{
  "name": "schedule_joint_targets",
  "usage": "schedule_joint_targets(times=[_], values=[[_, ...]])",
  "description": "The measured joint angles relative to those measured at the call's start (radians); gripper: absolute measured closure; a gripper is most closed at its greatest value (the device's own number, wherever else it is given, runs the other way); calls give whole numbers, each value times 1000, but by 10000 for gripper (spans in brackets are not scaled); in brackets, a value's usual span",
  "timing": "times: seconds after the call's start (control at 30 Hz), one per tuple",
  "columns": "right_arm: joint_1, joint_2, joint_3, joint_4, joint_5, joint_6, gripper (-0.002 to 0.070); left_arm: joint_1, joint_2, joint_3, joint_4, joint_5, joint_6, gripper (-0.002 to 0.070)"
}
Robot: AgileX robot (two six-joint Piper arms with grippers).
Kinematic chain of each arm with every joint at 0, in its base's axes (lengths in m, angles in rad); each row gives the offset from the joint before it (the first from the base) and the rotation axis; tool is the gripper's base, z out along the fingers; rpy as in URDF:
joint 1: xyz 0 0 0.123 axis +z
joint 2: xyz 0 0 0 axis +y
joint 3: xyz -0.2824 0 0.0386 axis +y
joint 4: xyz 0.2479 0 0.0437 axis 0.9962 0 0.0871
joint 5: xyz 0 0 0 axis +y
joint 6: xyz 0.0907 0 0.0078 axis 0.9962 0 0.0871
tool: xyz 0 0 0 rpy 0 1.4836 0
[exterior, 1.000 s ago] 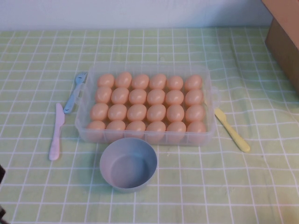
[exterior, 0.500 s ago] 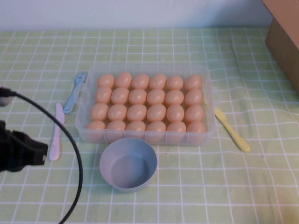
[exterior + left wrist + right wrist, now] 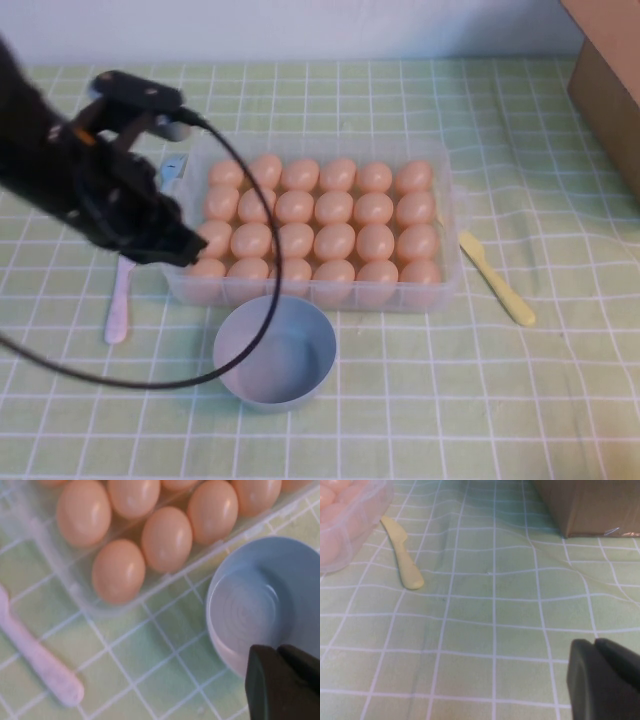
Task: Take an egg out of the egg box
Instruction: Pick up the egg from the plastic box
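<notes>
I see a table w/ a pale green cloth [image 3: 500,400] w/ a white grid, slightly wrinkled on the right side, white wall behind, brown cardboard box [image 3: 610,80] at the far right corner. Egg box [image 3: 450,215] sits mid-table, clear plastic, every cup filled w/ peach-orange eggs; the egg [image 3: 206,270] at its near-left corner is closest to my left gripper [image 3: 185,250]. That gripper hangs over the box's left edge, fingers closed tight, holding nothing; its black cable loops down in front of the grey-blue bowl [image 3: 275,352], which stands just in front of the box's near wall. Left wrist view shows the fingertips well above the table. Pink knife [image 3: 118,310] and blue fork [image 3: 172,165] lie left of the box, partly hidden by the arm; yellow knife [image 3: 497,280] just right of it. Right gripper [image 3: 605,680] is over bare cloth right of the yellow knife, fingers together, nothing held. Open cloth along the near edge and the right side
</notes>
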Motion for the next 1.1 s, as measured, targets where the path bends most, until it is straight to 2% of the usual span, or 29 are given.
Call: schedule_joint_targets(times=[0.23,0.4,0.57,0.9,1.1], values=[[0,0,0,0,0,0,694,-71,207,-220,54,82,-5,680],[0,0,0,0,0,0,694,-75,309,-325,111,168,-6,680],[0,0,0,0,0,0,694,-75,361,-340,183,176,-19,680],[0,0,0,0,0,0,694,-75,410,-344,209,175,-50,680],[0,0,0,0,0,0,694,-75,423,-344,251,70,-50,680]])
